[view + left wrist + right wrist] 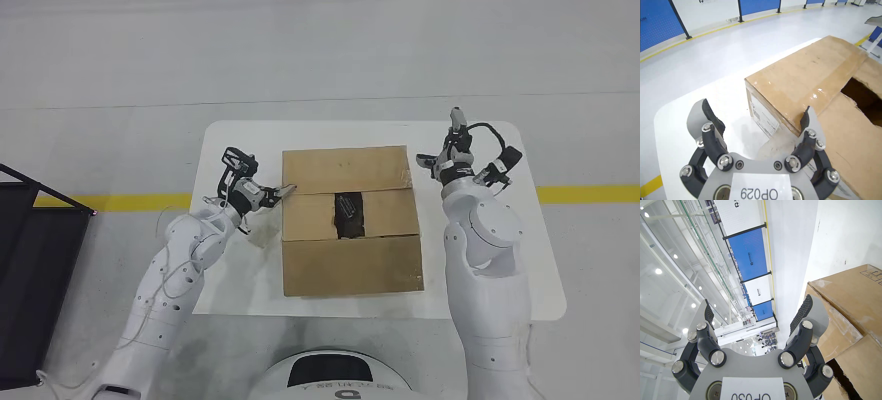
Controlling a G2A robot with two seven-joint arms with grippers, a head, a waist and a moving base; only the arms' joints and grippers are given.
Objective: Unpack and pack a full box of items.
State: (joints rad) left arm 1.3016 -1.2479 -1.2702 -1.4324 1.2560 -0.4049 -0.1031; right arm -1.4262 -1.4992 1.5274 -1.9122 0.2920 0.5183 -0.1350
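Left tool [280, 193] [756, 106] hangs released, its jaws spread wide with nothing between them, low over the white surface [240, 270] [696, 91]. Seen from the top view, it sits at the 9 o'clock side of the cardboard box [350, 255] [800, 72]. One fingertip [807, 115] reaches the box's upper edge there; whether it touches cannot be told. The box's near corner, with a white label [762, 117] on its side wall, stands straight ahead of the spread jaws.

Right tool [445, 140] [757, 301] is released as well, jaws apart and empty. It is raised just off the box's 2 o'clock corner, pointing toward 12 o'clock, away from the robot. Its own view catches the box [848, 298] beside one finger.

The box lies in the middle of the surface, between the two tools. Its long flaps are folded shut, taped and worn. A ragged dark opening [350, 215] [865, 100] [840, 376] gapes in the centre of the lid; something dark lies inside, too dim to identify.

Beyond the surface, a yellow floor line [120, 202] runs from 9 to 3 o'clock. A black frame [30, 260] stands on the floor at 9 o'clock. Blue panels [657, 22] [749, 255] line the hall.
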